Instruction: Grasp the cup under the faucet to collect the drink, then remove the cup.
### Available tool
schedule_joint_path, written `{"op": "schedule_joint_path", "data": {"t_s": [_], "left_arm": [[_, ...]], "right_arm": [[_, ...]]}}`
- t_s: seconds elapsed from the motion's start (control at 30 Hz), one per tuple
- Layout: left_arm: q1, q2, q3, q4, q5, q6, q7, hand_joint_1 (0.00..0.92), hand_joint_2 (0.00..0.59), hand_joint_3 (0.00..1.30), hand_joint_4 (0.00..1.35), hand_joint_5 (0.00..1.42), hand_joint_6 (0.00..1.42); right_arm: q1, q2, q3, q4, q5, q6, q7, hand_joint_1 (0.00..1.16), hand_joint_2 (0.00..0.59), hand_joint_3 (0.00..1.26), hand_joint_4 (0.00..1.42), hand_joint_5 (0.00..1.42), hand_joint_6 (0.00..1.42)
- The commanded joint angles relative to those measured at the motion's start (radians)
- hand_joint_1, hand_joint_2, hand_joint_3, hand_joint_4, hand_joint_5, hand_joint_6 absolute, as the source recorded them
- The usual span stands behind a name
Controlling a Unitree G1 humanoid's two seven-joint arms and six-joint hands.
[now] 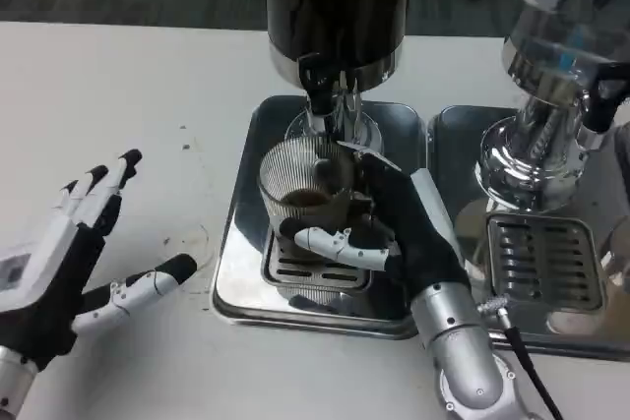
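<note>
A: What are the fingers doing?

B: The right hand (379, 228) has its fingers (330, 243) wrapped around the ribbed clear cup (305, 184), one white finger lying across the cup's lower front. The left hand (69, 263) holds nothing; its fingers (103, 184) are spread apart above the white worktop (108, 95).

A: Where's the cup?

B: Standing upright on the drip grate (310, 268) of a steel tray (241, 243), directly under the faucet (320, 110) of the dark drink dispenser (335, 2).

A: Anything in it?

B: A shallow layer of dark brown liquid at the bottom; the rest looks unfilled.

A: And around it?

B: To the right sits a second tray (463, 145) with its own grate (541, 258), carrying a shiny chrome dispenser (546, 95).
</note>
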Motion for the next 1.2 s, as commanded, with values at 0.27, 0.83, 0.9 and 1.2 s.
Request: {"op": "schedule_joint_path", "data": {"t_s": [0.27, 0.83, 0.9, 1.2], "left_arm": [[0.007, 0.009, 0.002, -0.004, -0.014, 0.005, -0.024, 0.000, 0.116, 0.00, 0.00, 0.00, 0.00], [-0.008, 0.005, -0.004, 0.008, -0.017, -0.003, -0.045, 0.000, 0.118, 0.00, 0.00, 0.00, 0.00], [-0.010, 0.004, -0.005, 0.010, -0.018, -0.005, -0.046, 0.000, 0.118, 0.00, 0.00, 0.00, 0.00], [-0.022, 0.003, -0.015, 0.019, -0.017, -0.010, -0.048, 0.000, 0.118, 0.00, 0.00, 0.00, 0.00]], "right_arm": [[0.024, 0.030, -0.010, -0.015, 0.009, -0.024, -0.061, 1.02, 0.233, 0.42, 0.52, 0.45, 0.57], [0.059, 0.029, -0.006, -0.088, -0.010, -0.046, -0.122, 1.04, 0.217, 0.45, 0.55, 0.59, 0.71], [0.063, 0.029, -0.006, -0.097, -0.009, -0.047, -0.123, 1.04, 0.217, 0.45, 0.55, 0.59, 0.71], [0.096, 0.015, 0.001, -0.192, -0.048, -0.009, -0.124, 1.03, 0.215, 0.46, 0.56, 0.64, 0.79]]}}
